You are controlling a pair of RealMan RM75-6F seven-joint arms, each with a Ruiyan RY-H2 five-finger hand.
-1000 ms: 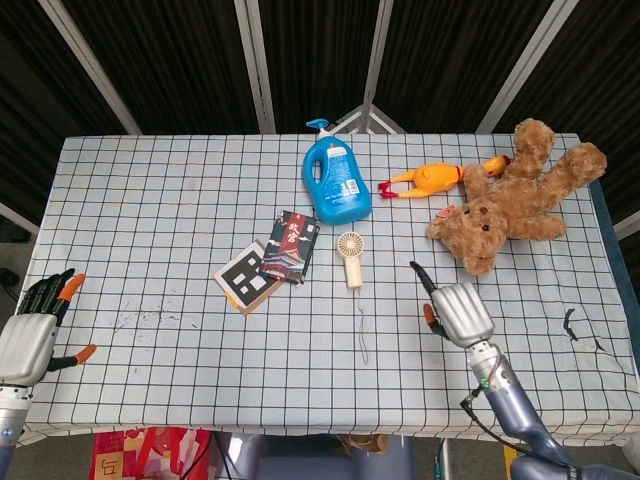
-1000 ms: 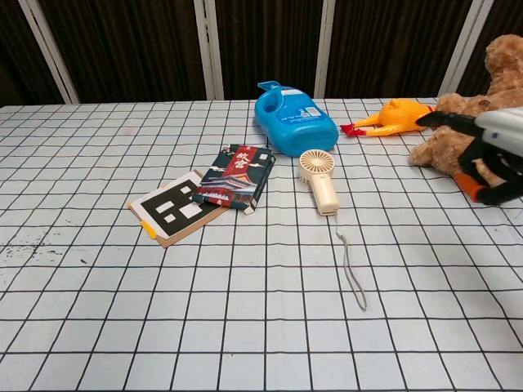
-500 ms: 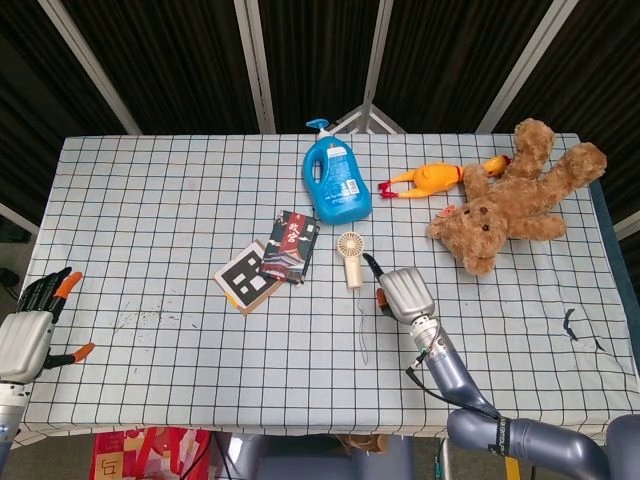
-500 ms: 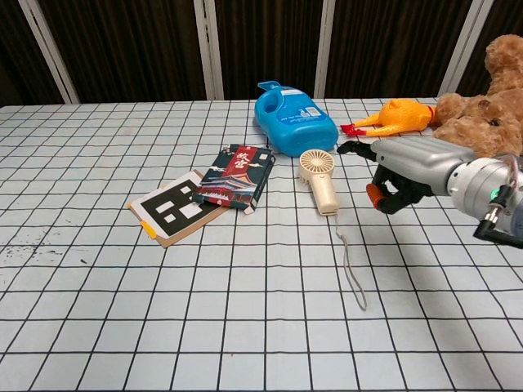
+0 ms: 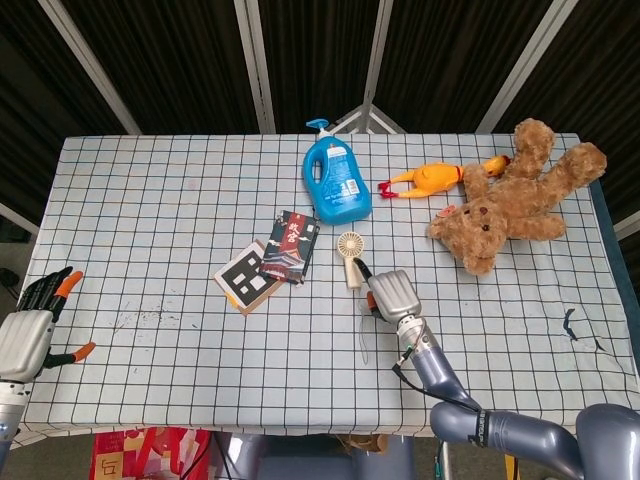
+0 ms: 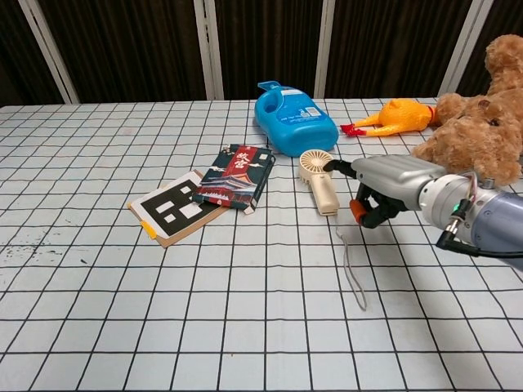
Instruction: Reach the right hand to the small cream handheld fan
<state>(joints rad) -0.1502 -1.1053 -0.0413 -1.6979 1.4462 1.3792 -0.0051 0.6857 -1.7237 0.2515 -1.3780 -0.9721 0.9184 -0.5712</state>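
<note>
The small cream handheld fan lies flat on the checked tablecloth, round head toward the blue bottle, handle toward me, with its grey wrist cord trailing forward. My right hand is down at the table just right of the fan's handle, fingers apart and holding nothing; a dark fingertip reaches almost to the fan's head. My left hand hangs open at the table's front left corner, seen only in the head view.
A blue detergent bottle lies behind the fan. A dark patterned box and a marker card sit to its left. A rubber chicken and a brown teddy bear lie at the back right.
My right hand has swept left across the table from near the teddy bear to beside the fan's handle. The fan has not moved. My left hand stayed put.
</note>
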